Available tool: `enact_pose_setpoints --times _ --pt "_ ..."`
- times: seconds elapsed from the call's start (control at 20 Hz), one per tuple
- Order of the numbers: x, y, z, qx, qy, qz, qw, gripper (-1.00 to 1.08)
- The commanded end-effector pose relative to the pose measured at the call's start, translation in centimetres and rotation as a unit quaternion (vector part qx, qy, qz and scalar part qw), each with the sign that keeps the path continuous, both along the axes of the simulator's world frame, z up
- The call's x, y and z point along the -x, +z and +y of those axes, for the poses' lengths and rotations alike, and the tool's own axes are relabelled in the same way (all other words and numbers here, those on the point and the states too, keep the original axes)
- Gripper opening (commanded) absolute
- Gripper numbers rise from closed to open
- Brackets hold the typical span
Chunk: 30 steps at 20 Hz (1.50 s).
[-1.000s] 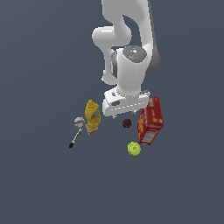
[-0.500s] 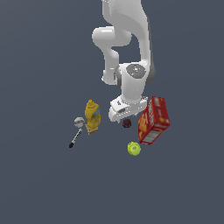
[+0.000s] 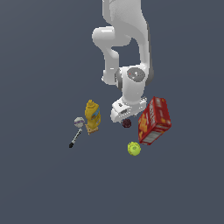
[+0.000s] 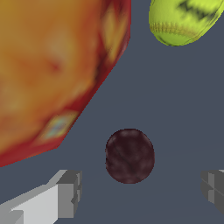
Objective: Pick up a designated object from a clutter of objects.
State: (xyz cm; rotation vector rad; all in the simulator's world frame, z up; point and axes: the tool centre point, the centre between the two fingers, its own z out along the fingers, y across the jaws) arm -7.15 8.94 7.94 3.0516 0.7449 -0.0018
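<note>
Dark maroon, nearly black bumpy ball [image 3: 127, 124] lies on the plain grey-blue floor [image 3: 43, 183] just right of centre in the exterior view, partly tucked under the white arm's hand. White gripper [image 3: 123, 116] sits low over it; in the wrist view the ball [image 4: 130, 155] lies between the two grey fingertips [image 4: 70, 193], with a clear gap of floor on either side, so the fingers are spread wide and touch nothing.

Red printed cardboard box [image 3: 153, 120] stands tilted just to the exterior view's right of the ball, close but apart from it (in the wrist view it fills a large blurred orange-red area [image 4: 52, 70]).

Yellow-green seamed ball [image 3: 134, 148] rests lower in the exterior view, below the maroon ball and near the box's lower corner; contact with the box cannot be told. It also shows at the wrist picture's edge [image 4: 183, 19].

Yellow plastic bottle [image 3: 92, 115] stands left of centre, well clear of the gripper. Thin silver-headed, black-handled tool [image 3: 75, 132] lies just beside the bottle on its left, slanting toward the lower left of the frame.
</note>
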Motion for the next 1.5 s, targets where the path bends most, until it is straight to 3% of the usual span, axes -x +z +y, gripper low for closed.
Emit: enact_pose_setpoints --times 0.0,0.95,1.0,1.45 --pt "0.0 0.0 0.0 0.0 0.0 0.0 1.0 1.0" --pt "0.1 -5.1 0.0 0.0 0.002 0.0 1.0 1.0" --pt "0.1 -5.1 0.0 0.0 0.002 0.0 1.0 -1.0" --pt "0.1 -5.1 0.0 0.0 0.002 0.0 1.0 -1.0"
